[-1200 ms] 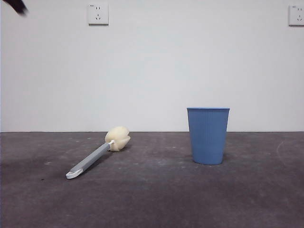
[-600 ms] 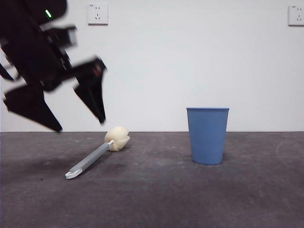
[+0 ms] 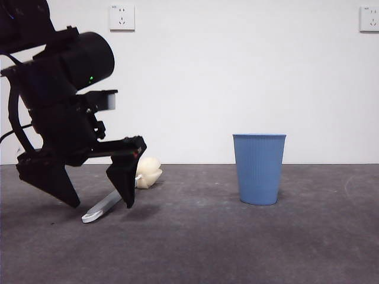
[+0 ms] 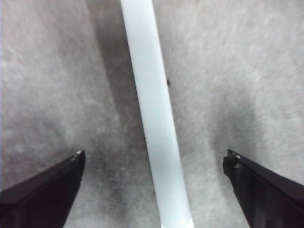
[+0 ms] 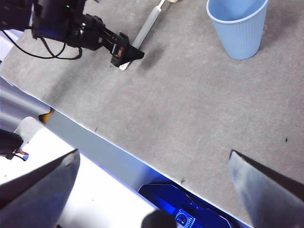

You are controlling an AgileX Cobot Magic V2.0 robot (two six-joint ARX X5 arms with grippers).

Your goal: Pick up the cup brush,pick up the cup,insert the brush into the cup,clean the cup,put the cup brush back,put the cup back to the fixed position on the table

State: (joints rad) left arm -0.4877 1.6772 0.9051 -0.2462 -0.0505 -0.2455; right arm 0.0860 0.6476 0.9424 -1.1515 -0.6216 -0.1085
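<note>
The left tool (image 3: 100,204), spread open, straddles the cup brush (image 3: 112,201), partly hiding its handle.

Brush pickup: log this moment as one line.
phase: reach | left pincer: open, astride brush handle, not closed | brush: flat on table | cup: upright, untouched | right pincer: waiting

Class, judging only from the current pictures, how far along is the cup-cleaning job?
Nothing is finished. The cup brush lies on the table; the cup stands untouched. In hand: the left hand, open, straddles the brush handle, not yet gripping. The right hand waits, open. Left: both pickups, inserting, cleaning, returning both.
</note>
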